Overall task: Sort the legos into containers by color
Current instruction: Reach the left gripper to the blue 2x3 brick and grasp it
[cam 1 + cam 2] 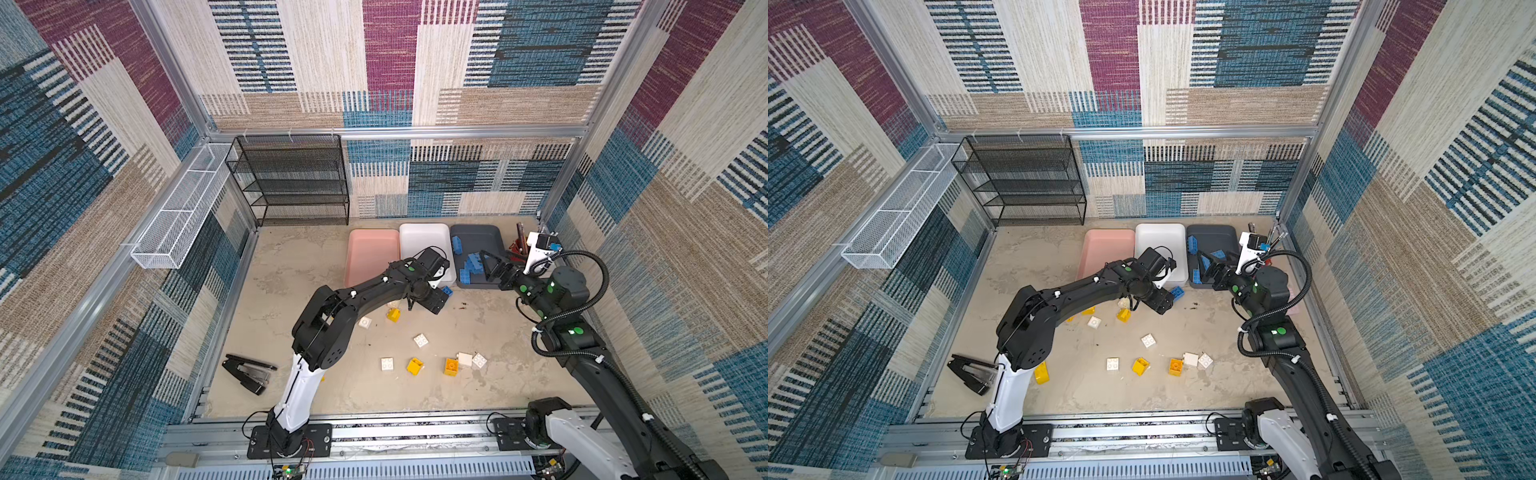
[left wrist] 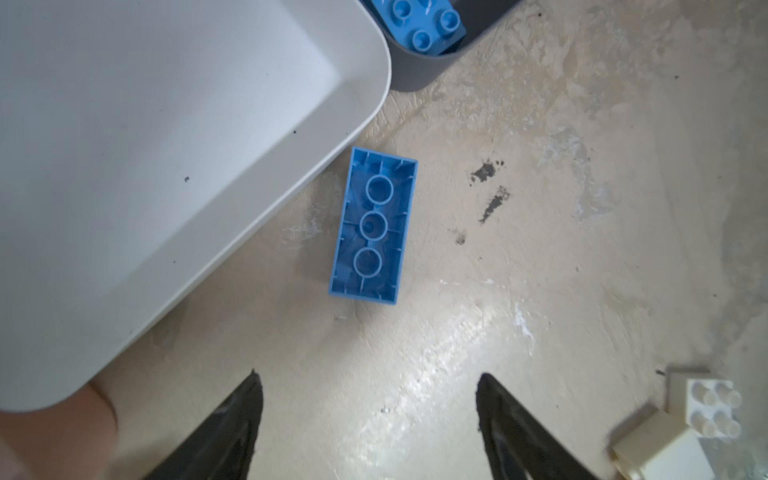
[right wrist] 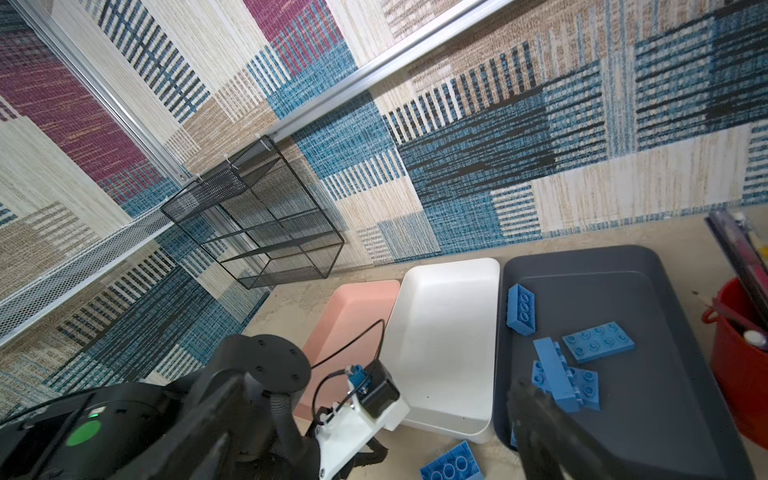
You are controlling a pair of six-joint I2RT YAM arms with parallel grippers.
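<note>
Well on my side of the white tray (image 1: pixel 424 239), yellow bricks (image 1: pixel 414 366) and white bricks (image 1: pixel 387 363) are lying scattered and loose on the surface (image 1: pixel 478 395). Moving in closer to the white tray, the left hand (image 2: pixel 369 376) is hovering low, its fingers spread apart and gripping nothing. Just off the white tray's near right corner, a blue brick (image 2: pixel 374 226) is lying upside down on the surface, hollow side up. It is sitting clear of the fingertips and just beside the tray's rim, not touching it. Snug against the white tray's left side, the pink tray (image 1: pixel 370 249) is sitting flat. Against the white tray's right side, the dark grey tray (image 1: pixel 478 235) is holding a cluster of blue bricks (image 3: pixel 598 340), some flat and some tipped on edge. The right hand (image 1: pixel 488 266) is hanging over that tray's near end, to the right of the white tray. Its fingers are standing wide apart and I'm seeing nothing held between them.
</note>
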